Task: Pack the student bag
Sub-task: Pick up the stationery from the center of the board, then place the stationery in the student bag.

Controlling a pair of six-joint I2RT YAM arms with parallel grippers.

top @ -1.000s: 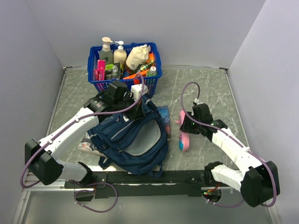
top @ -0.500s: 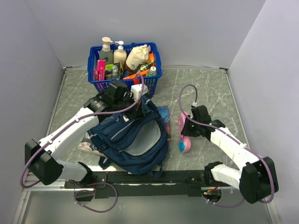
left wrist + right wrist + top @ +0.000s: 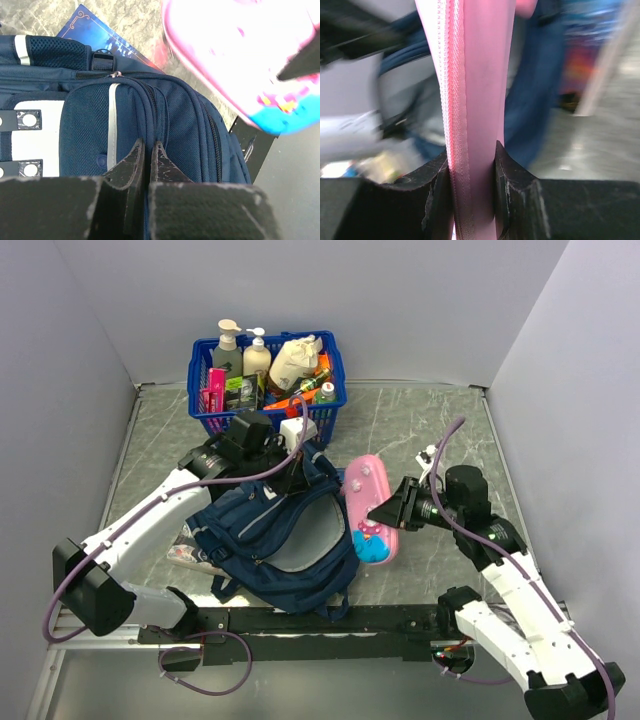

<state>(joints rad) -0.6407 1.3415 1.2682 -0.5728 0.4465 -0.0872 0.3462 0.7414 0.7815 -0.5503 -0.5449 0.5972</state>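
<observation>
The student bag (image 3: 280, 540) lies on the table (image 3: 450, 430) near the middle, its rim pinched by the clenched left hand (image 3: 147, 155). The right hand (image 3: 385, 512), grasping the pink pencil case (image 3: 366, 502), has lifted it off the table toward the bag's mouth; insertion likely follows.

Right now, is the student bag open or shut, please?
Open: the student bag gapes, pale lining showing; the left tool pinches its rim.

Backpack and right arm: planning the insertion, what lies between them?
The pink pencil case, clamped in the right arm's jaws, beside the navy backpack; the top view shows it.
</observation>
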